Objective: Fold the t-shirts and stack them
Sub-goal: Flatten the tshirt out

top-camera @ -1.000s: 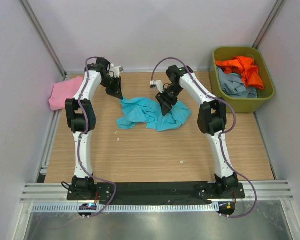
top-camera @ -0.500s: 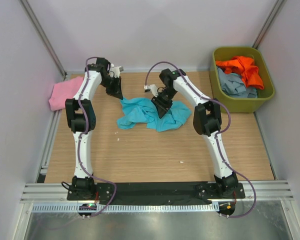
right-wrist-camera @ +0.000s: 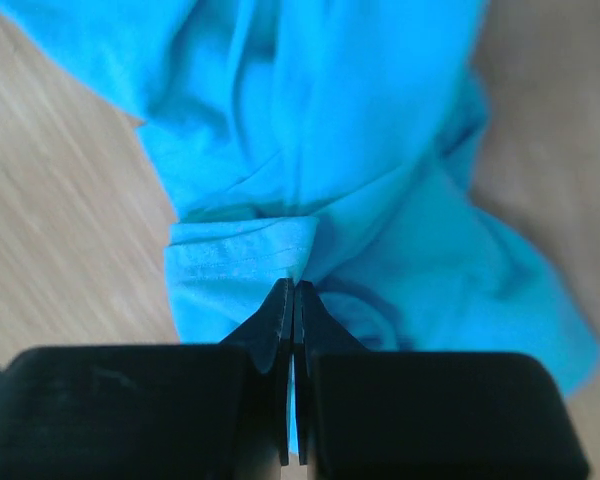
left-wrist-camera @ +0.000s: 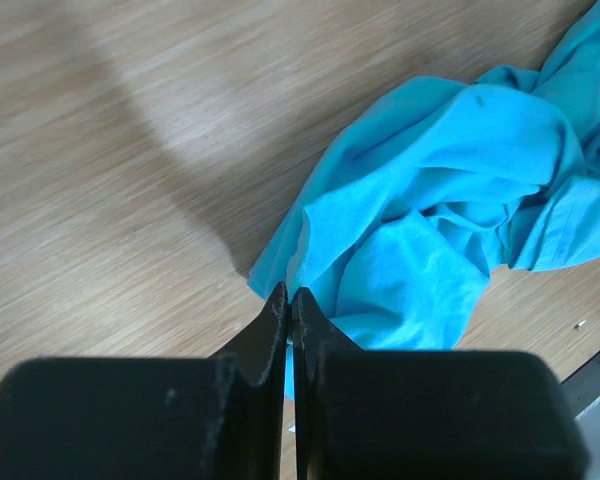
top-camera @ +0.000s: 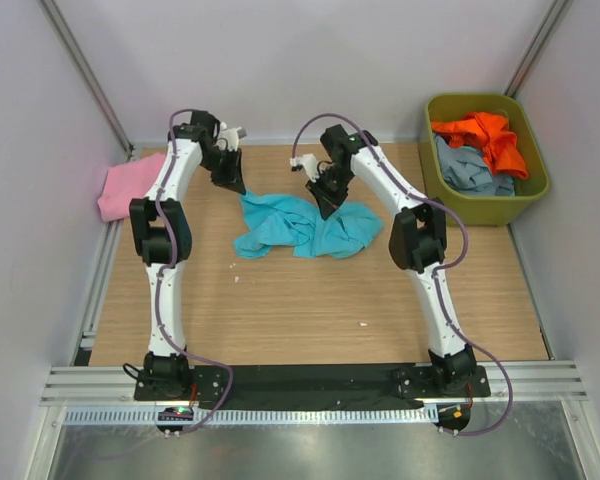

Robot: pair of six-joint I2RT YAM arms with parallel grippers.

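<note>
Grippers first: left gripper (left-wrist-camera: pixel 289 300) is pressed together on the edge of the turquoise tee (top-camera: pixel 300 228). A sliver of cloth shows between the jaws in the left wrist view, so I read it as a real pinch at the corner of the heap nearest the desk's far-left corner. Right gripper (right-wrist-camera: pixel 288 292) is pressed together too, nipping a raised fold on the far side of the same tee, with cloth visible between those jaws as well.

Where things are:
- turquoise tee: crumpled on the desk (top-camera: pixel 310 300), far half, roughly mid-width
- pink tee (top-camera: pixel 128 188): far-left corner, lapping over the left edge; can't tell if it's folded
- orange tee (top-camera: pixel 485 135) and grey-blue tee (top-camera: pixel 470 172): bunched in the olive bin (top-camera: pixel 480 214) off the far-right corner

Step as I judge it: spreading the turquoise tee before any fold. Both holds are on and the cloth is not yet flat. Task is early, no stack on the desk.

Next move, my call:
- lift both pinches a little and draw them apart along the far edge so the cloth pulls taut
- drag toward the near edge to lay it flat
- keep both lifts level so the tee doesn't twist

Risks:
- right pinch sits on a mid-cloth fold, not a clear corner or shoulder, and may hold more than one layer, so the tee could open lopsided and need a regrasp
- left pinch is right at the hem and could slip under tension
</note>
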